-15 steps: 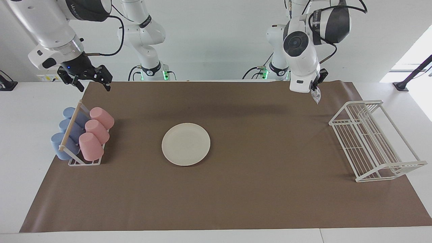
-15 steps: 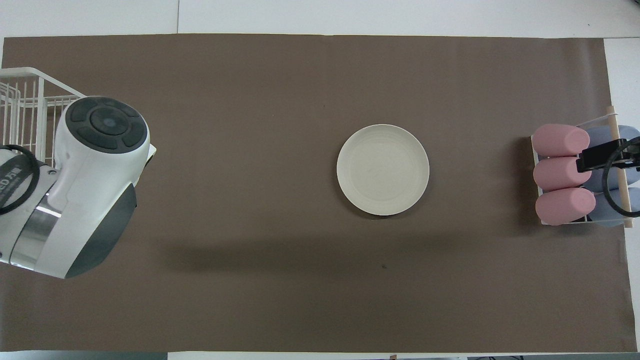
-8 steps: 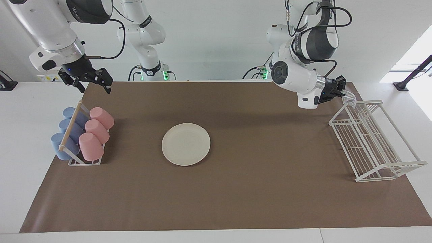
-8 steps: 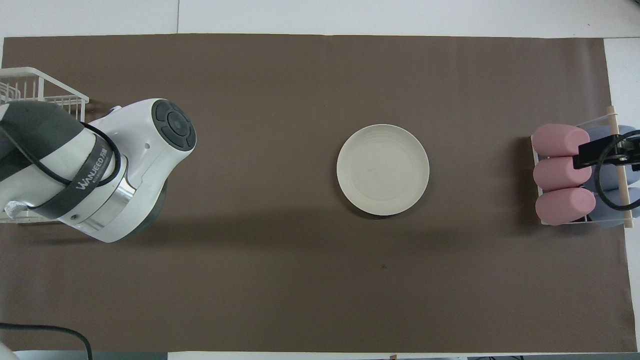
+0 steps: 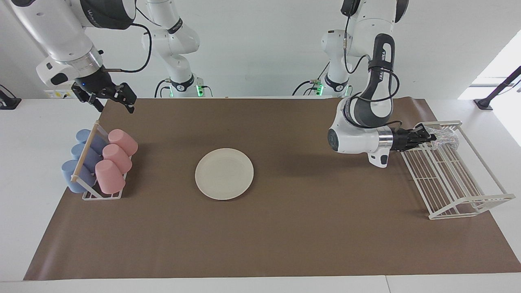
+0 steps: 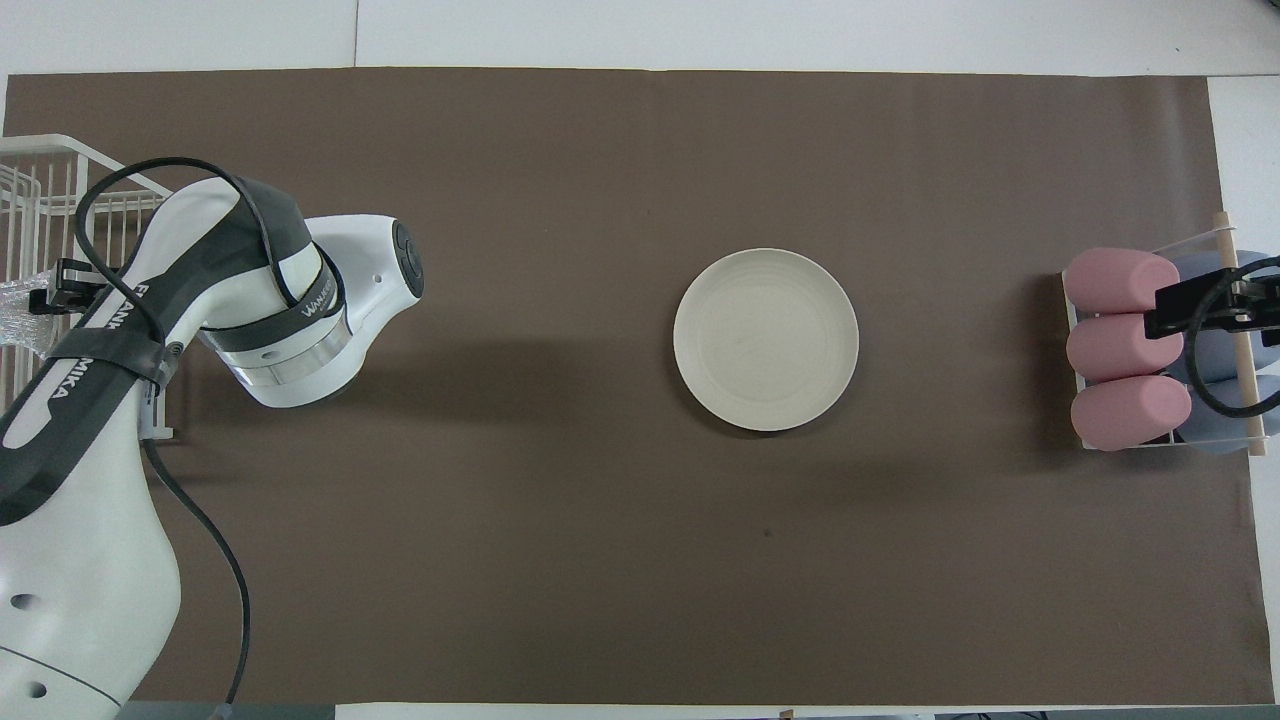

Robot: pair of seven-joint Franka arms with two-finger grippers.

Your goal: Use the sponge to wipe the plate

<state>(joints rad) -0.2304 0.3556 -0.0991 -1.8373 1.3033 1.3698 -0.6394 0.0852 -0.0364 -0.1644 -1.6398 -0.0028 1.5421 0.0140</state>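
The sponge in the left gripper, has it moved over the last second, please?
Yes. The sponge, clamped in the left gripper, has swung away from the plate and come down into the white wire rack at the left arm's end.

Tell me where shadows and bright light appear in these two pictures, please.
Facing view: a bright window patch glares at the edge beside the wire rack; the left arm casts a soft shadow on the brown mat beside it. Overhead view: a wide soft shadow lies on the mat between that arm and the plate; the plate shows no glare.
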